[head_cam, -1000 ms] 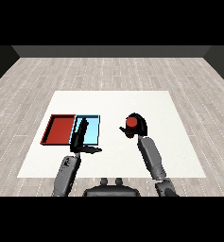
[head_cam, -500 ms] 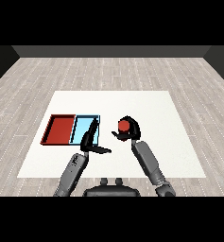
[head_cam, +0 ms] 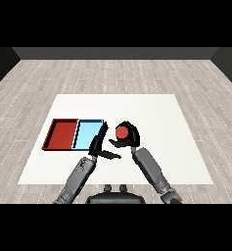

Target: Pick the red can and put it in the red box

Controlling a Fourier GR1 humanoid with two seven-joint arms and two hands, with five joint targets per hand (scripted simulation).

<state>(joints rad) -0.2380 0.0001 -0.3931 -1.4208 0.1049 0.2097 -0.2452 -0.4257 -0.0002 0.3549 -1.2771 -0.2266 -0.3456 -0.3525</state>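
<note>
Head view: carrying step, right hand (head_cam: 128,140) curled around red can (head_cam: 121,132), left hand (head_cam: 99,145) spread, next leftward over blue tray (head_cam: 88,134) to red tray (head_cam: 62,134).

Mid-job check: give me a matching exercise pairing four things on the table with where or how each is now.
Things:
1. small red cylindrical can
2. shallow red tray
3. shallow light blue tray
4. black left hand

States:
A. leftmost on the table
B. fingers straight, holding nothing
C. held in the curled black right hand
D. lies between the red tray and the can

Pairs: 1-C, 2-A, 3-D, 4-B
</note>
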